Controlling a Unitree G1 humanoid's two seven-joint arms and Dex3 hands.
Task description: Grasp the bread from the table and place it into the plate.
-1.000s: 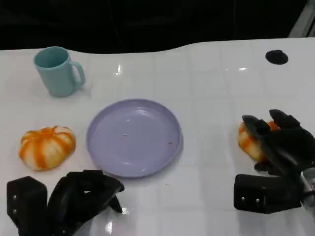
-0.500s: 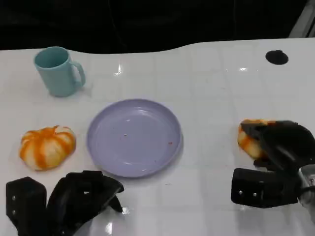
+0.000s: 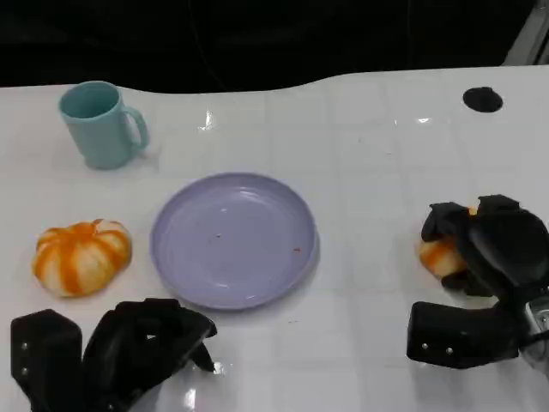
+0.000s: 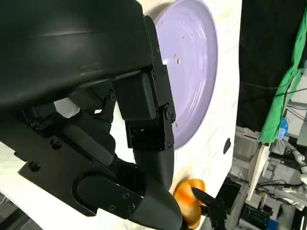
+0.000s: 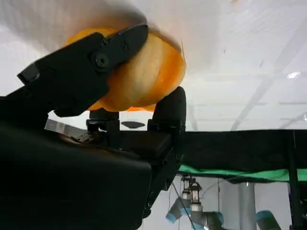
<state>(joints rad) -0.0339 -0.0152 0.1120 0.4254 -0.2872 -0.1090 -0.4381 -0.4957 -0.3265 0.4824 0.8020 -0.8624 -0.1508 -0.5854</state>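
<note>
Right hand (image 3: 489, 249) wraps the orange bread (image 3: 437, 256); your left hand (image 3: 141, 343) rests curled, holding nothing. Bread looks soft and light, so squeeze its sides gently.

glossy white table (image 3: 369, 154), dark backdrop (image 3: 257, 34)

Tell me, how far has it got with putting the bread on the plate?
The grasp looks done: the right hand has its fingers closed around the bread. Next is lifting it. Left to do: carrying it to the purple plate, which holds only crumbs.
</note>
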